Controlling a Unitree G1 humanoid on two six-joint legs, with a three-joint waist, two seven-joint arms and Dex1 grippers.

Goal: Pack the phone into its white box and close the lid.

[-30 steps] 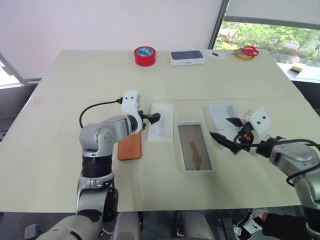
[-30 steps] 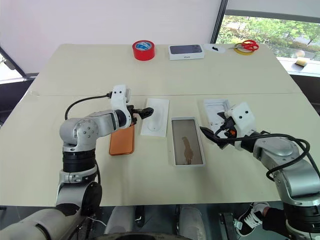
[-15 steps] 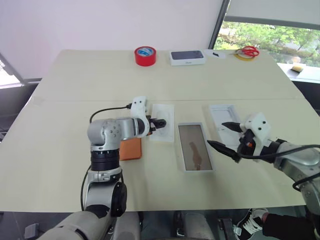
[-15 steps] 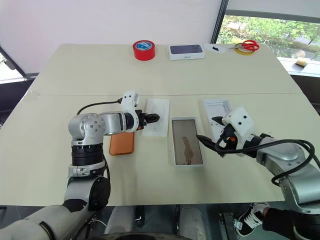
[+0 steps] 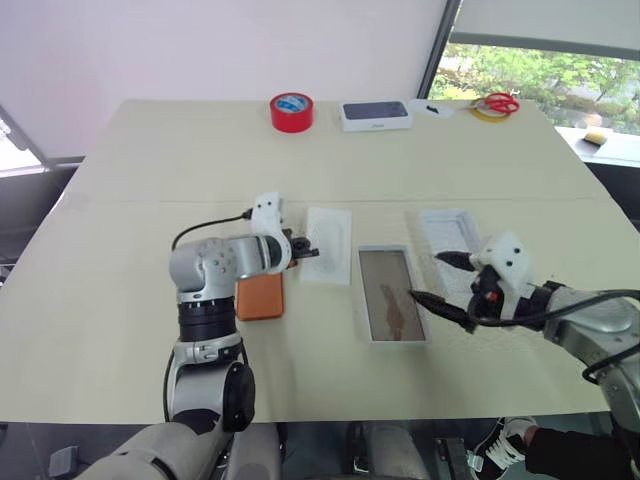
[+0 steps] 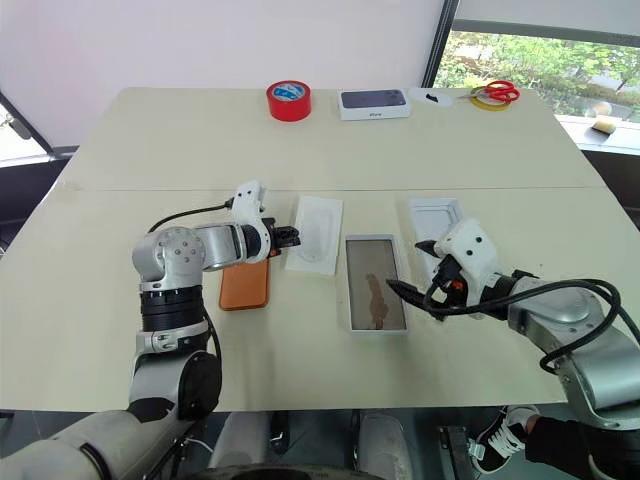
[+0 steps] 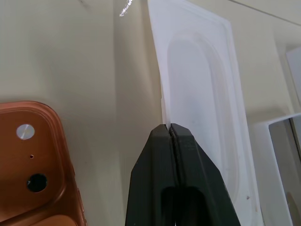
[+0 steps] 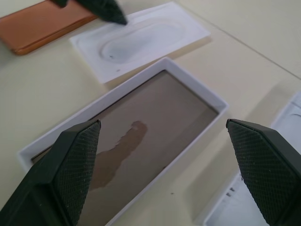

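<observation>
Insert (image 7: pixel 197 94) shifted — left gripper (image 7: pixel 170 129) touching

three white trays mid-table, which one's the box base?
The middle one, the white box: its floor is tan-brown with a darker smudge. The insert to its left is flat with an oval recess; the lid to its right is white inside.

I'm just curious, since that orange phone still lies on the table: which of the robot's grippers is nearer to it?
Left. The left gripper is shut just beside the phone, at the flat white insert's edge. The right gripper is open over the white box's right edge.
</observation>
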